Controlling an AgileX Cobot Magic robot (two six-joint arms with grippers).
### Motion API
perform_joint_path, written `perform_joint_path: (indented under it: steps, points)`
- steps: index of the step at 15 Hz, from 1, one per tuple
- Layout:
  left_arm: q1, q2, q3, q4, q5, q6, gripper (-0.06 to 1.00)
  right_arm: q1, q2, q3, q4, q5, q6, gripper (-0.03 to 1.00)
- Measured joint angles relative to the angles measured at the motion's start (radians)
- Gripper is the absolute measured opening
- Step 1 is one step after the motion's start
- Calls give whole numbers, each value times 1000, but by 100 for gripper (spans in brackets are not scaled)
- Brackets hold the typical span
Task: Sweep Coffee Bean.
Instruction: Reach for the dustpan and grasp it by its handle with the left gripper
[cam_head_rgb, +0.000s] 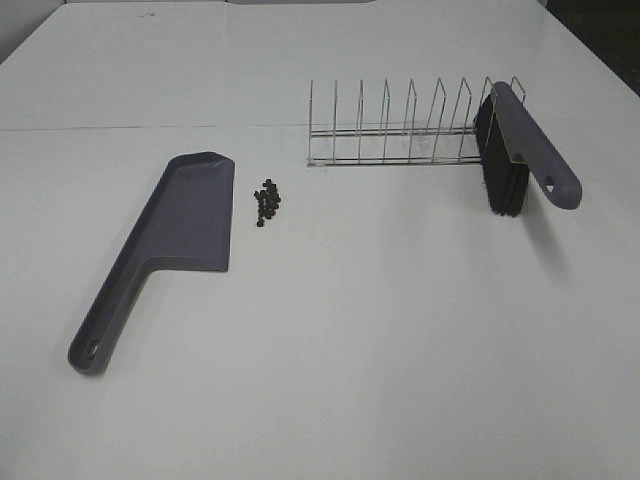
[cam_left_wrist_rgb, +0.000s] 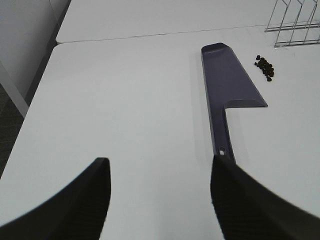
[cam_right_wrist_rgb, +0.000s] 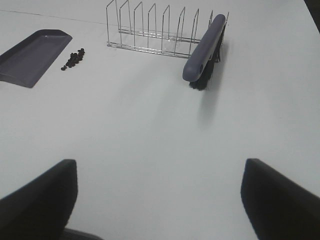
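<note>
Coffee beans (cam_head_rgb: 266, 203) lie clustered near the table's (cam_head_rgb: 400, 350) far edge, just beside the grey-purple dustpan (cam_head_rgb: 170, 240). The left gripper (cam_left_wrist_rgb: 159, 172) and right gripper (cam_right_wrist_rgb: 160, 172) hang empty, fingers spread apart. The brush (cam_head_rgb: 520, 150) leans in the wire rack (cam_head_rgb: 400, 130). A square grip on its handle looks wisest, with the dustpan steadied.

bright, even overhead light, as i see it remotely: the flat white tabletop (cam_head_rgb: 400, 360) reads a uniform pale blue-grey, and the grey-purple plastic brush with black bristles (cam_head_rgb: 530, 140) throws only a faint, soft-edged shadow. wrist views: the black fingers (cam_left_wrist_rgb: 85, 200) of the left gripper (cam_left_wrist_rgb: 159, 160) and right gripper (cam_right_wrist_rgb: 160, 162) are out of focus.
</note>
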Motion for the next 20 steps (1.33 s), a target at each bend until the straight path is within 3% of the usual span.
perform_joint_path:
  steps: [20]
  points:
    - [0, 0, 0, 0, 0, 0, 55, 0, 0, 0, 0, 0, 0, 81]
